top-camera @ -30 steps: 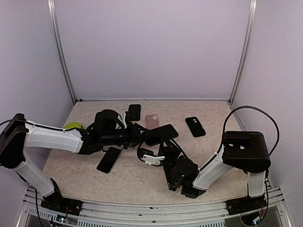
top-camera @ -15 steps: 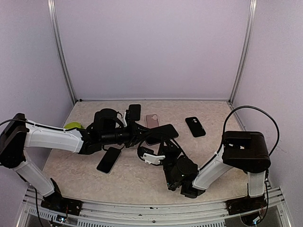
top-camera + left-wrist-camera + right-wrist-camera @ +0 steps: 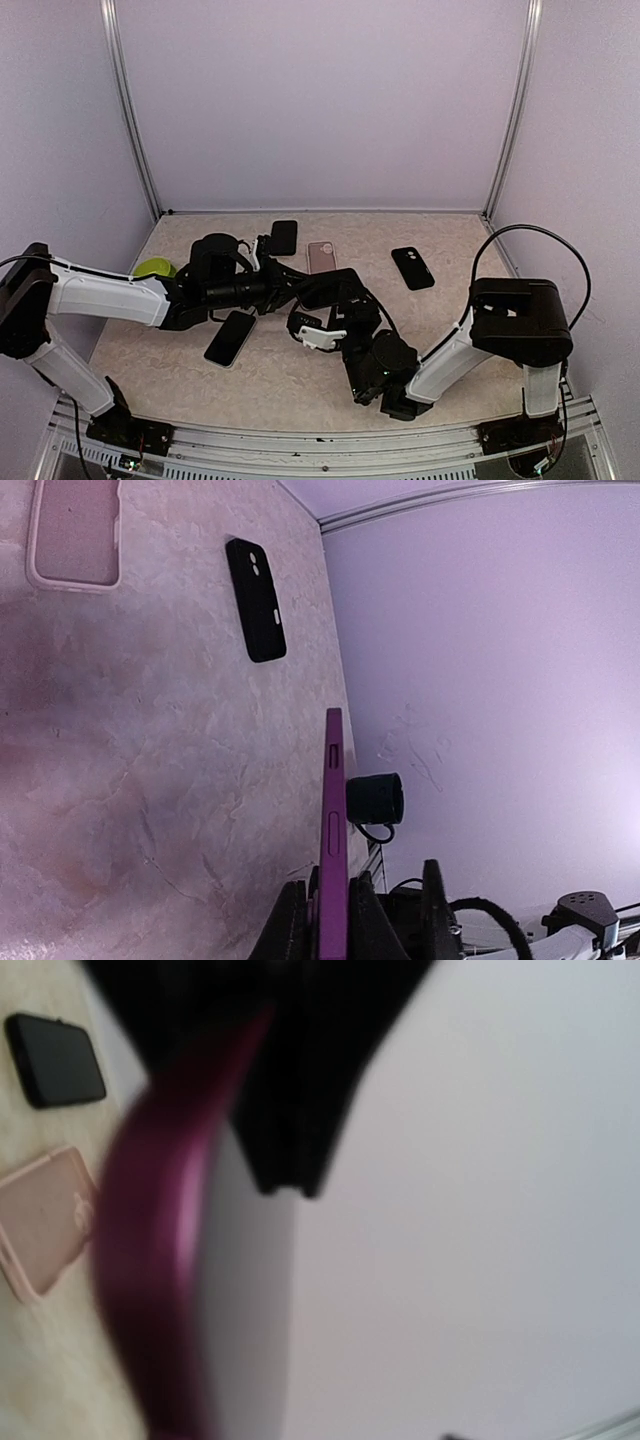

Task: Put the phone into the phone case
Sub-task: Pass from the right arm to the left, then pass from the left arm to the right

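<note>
My left gripper (image 3: 298, 290) is shut on the near end of a purple phone case (image 3: 331, 810), which stands edge-on between its fingers (image 3: 290, 925) in the left wrist view. From above, the case (image 3: 328, 288) looks dark and hangs over the table's middle. Whether a phone sits in it, I cannot tell. My right gripper (image 3: 346, 303) is right beside and under the case. The right wrist view shows a blurred purple edge (image 3: 150, 1260) close up, not its own fingers. A dark phone (image 3: 231, 337) lies flat on the table, front left.
A pink case (image 3: 321, 256) lies behind the grippers, a black case (image 3: 284, 237) to its left and another black case (image 3: 413, 267) at the right. A green object (image 3: 153, 267) sits far left. Frame posts stand at the back corners.
The purple case has shifted only slightly with my left gripper, whose jaws have closed on it. The right gripper has stayed close by it.
</note>
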`<state>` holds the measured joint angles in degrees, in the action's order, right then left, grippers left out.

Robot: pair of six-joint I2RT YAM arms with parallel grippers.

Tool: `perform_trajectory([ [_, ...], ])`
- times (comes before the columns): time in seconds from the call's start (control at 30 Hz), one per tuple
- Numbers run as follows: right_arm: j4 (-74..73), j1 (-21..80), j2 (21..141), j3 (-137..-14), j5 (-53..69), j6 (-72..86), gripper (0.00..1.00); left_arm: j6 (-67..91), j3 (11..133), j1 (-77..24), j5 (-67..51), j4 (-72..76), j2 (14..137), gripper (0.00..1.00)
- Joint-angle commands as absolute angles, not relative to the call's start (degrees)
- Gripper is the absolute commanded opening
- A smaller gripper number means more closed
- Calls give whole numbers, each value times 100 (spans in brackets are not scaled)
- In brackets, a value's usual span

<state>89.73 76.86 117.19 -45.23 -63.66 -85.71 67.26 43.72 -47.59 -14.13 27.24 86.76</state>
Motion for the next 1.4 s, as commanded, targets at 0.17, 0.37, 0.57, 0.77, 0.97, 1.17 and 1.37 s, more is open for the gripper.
perform_trajectory([
  [0.17, 10102, 7802, 11408, -4570, -6477, -8176, 84, 6652, 4237, -4554, -1242, 2865, 8484, 0],
  [0.37, 7556, 7813, 10664, -4427, -6341, -6335, 95, 6447, 4200, -4464, -1155, 2704, 8422, 0],
  [0.57, 3491, 7805, 9504, -4747, -5315, -3015, 100, 6342, 4057, -4359, -1052, 2717, 8334, 0],
  [0.77, 1898, 7692, 8920, -4926, -4229, -1655, 100, 6145, 3947, -4280, -993, 2786, 8233, 0],
  [0.97, 981, 7086, 8068, -4881, -2502, -245, 100, 5876, 3856, -4278, -987, 2888, 8018, 0],
  [1.17, 895, 5487, 6990, -4501, -128, 1442, 100, 5639, 3678, -4289, -1152, 3270, 7826, 0],
  [1.37, 993, 4388, 6735, -4345, 1905, 2596, 100, 5507, 3597, -4304, -1471, 3676, 7761, 0],
])
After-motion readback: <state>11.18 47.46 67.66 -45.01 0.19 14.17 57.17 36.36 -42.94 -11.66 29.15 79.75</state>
